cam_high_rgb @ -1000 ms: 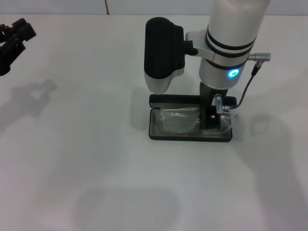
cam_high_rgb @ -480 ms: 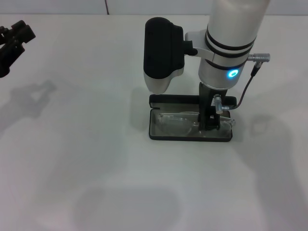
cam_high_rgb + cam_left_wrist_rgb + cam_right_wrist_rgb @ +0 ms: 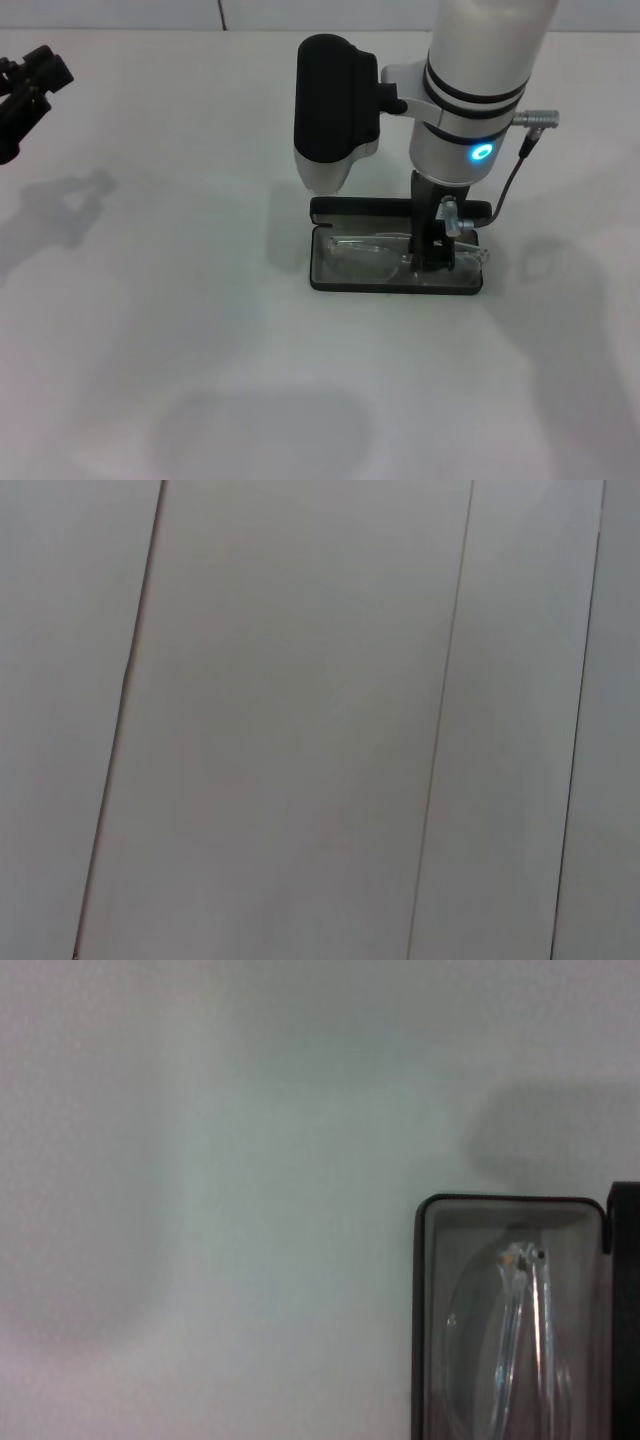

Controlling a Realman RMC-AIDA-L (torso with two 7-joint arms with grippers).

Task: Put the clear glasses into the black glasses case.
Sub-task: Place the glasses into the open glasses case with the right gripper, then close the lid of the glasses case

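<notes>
From the head camera, the black glasses case (image 3: 396,262) lies open on the white tabletop (image 3: 180,330), its lid standing along the far edge and its grey-lined tray facing up. The clear glasses (image 3: 372,252) are just over the tray, folded, lenses side by side along the length of the case. The right claw (image 3: 436,252) reaches straight down over the right part of the tray at the glasses; whether its fingers are clamped or parted I cannot tell. The left claw (image 3: 30,85) hangs at the far left edge, well apart from the case, its state unclear. The left wrist camera shows only pale panels with thin dark seams. The right wrist camera shows one end of the case (image 3: 428,1300) with the glasses (image 3: 520,1340) over the grey lining.
</notes>
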